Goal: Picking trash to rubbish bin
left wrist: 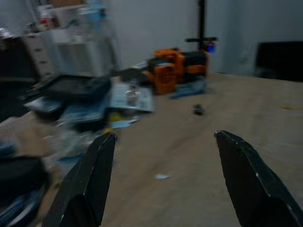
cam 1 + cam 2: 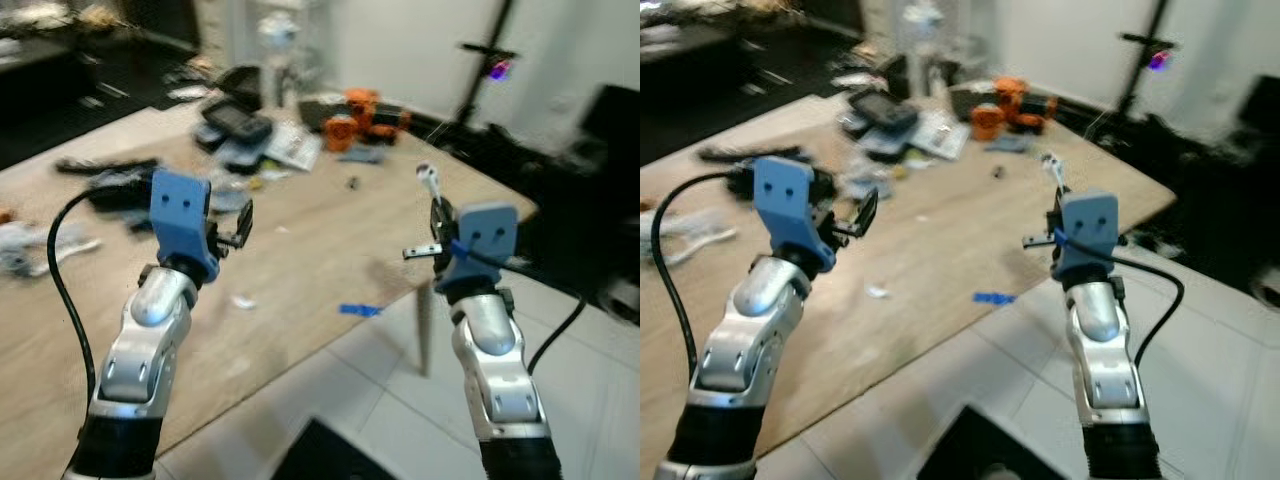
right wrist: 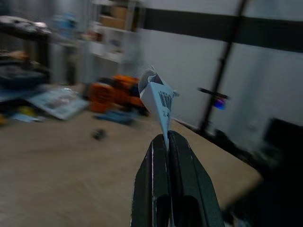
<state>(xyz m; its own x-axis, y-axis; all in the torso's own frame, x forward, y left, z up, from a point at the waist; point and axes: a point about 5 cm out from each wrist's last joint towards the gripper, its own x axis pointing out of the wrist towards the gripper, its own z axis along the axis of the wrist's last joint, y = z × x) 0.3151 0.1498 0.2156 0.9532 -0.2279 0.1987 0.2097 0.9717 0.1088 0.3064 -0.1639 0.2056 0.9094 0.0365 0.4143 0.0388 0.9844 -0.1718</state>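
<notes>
Two pincers above the cluttered table (image 2: 330, 250): right pincer (image 3: 168, 142) pinches a paper scrap (image 3: 158, 97), left pincer (image 1: 163, 142) gapes empty.

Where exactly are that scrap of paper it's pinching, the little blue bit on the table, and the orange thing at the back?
paper scrap (image 3: 158, 101), right wrist view, on its printed middle.
blue bit (image 2: 360, 310), left eye view, on its centre.
orange thing (image 1: 165, 71), left wrist view, on its orange body.

No readable text; barcode stripes visible on white paper scrap (image 3: 158, 100) pinched in right gripper (image 3: 166, 141), digits too blurred; printed sheet (image 1: 130, 96) at far table side illegible
</notes>
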